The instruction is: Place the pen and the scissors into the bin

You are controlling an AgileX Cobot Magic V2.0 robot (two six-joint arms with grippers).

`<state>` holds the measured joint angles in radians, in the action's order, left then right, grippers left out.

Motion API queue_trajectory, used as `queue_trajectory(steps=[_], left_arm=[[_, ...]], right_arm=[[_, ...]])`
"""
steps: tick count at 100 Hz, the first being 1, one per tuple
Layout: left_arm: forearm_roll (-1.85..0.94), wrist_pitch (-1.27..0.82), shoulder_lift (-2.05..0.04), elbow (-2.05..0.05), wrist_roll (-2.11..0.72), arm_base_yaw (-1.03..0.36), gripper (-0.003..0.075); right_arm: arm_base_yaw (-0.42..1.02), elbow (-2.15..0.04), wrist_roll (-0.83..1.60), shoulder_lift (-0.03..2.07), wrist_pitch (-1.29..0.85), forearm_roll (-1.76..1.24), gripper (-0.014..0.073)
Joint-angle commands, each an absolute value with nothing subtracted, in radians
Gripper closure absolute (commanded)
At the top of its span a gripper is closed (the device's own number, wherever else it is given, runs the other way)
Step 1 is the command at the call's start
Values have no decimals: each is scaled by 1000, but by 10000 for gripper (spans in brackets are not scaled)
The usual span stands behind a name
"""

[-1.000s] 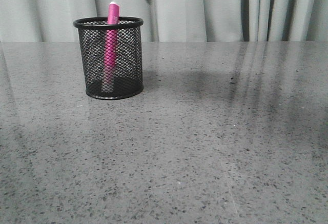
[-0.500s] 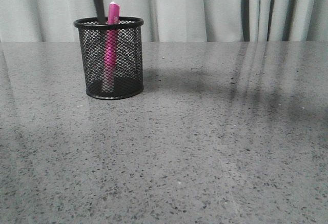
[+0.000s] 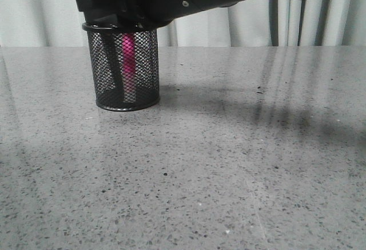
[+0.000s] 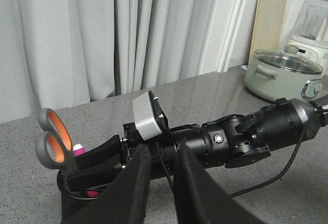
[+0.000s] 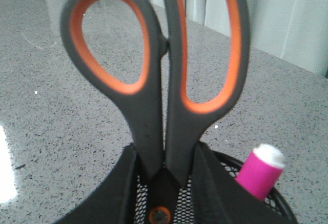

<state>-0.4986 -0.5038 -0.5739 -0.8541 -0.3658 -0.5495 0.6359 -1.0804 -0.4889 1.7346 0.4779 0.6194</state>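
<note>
You have the scissors (image 5: pixel 169 80) pinched at the handle necks by the right gripper (image 5: pixel 164 183), blades down in the bin (image 3: pixel 124 67) beside the pen (image 5: pixel 260 175). They're probably stiff and top-heavy. Left gripper (image 4: pixel 160 183) holds nothing, jaws slightly apart.

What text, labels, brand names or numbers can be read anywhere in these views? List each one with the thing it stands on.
None can be read.
scissors: no brand or marking visible on the handles.
pen: plain pink, no print visible.
bin: bare black mesh.
right gripper, shut on the scissors: no label visible.
Pot and blender behind: no visible lettering.
</note>
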Motion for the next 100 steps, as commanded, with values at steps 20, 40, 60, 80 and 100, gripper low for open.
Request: queue_trajectory(steps=[20,40,60,80,100], left_arm=[[-524,-444,-575,-877,-362,-554,626],[-524,-444,-575,-877,-362,-554,626],[-505,-434,-565,-877,-362,-554,627],[-338,-455,-453,-849,-282,-554,674],[29,-614,-219,-758,92,-554,698]], right_arm=[[631,-1105,-482,1691,568,555,316],[631,-1105,-482,1685,628,482,105],[619,-1105,-482,1614,689,455,120],[602,-1103,-482,1397,443,462,659],[600,-983,-482,1060,15,635,665]])
